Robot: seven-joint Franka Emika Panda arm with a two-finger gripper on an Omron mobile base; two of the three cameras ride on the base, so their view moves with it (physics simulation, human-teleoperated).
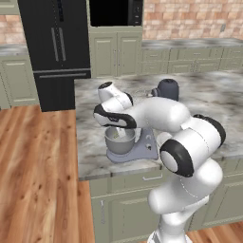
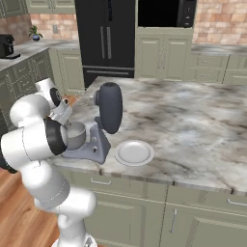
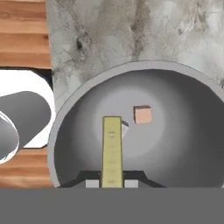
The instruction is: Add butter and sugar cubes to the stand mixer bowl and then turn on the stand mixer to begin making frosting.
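We see the end effector (image 3: 112, 183) clamped on the butter (image 3: 112, 151), held over the stand mixer bowl (image 3: 183, 144) inside its rim, beside a sugar cube (image 3: 143, 115). The stand mixer (image 2: 103, 125) stands near the counter (image 2: 202, 125) front edge; a plate (image 2: 134, 152) lies just beside it.

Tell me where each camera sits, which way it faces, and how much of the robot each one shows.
Left base view: behind the arm to its left, looking forward and down at the counter; the arm rises from the lower right over the mixer.
Right base view: behind to its right; the arm rises lower left beside the mixer and a white plate.
Hand view: on the hand, looking down into the bowl; the gripper is shut on the butter, above a sugar cube.
Both base views share the mixer, bowl and counter.
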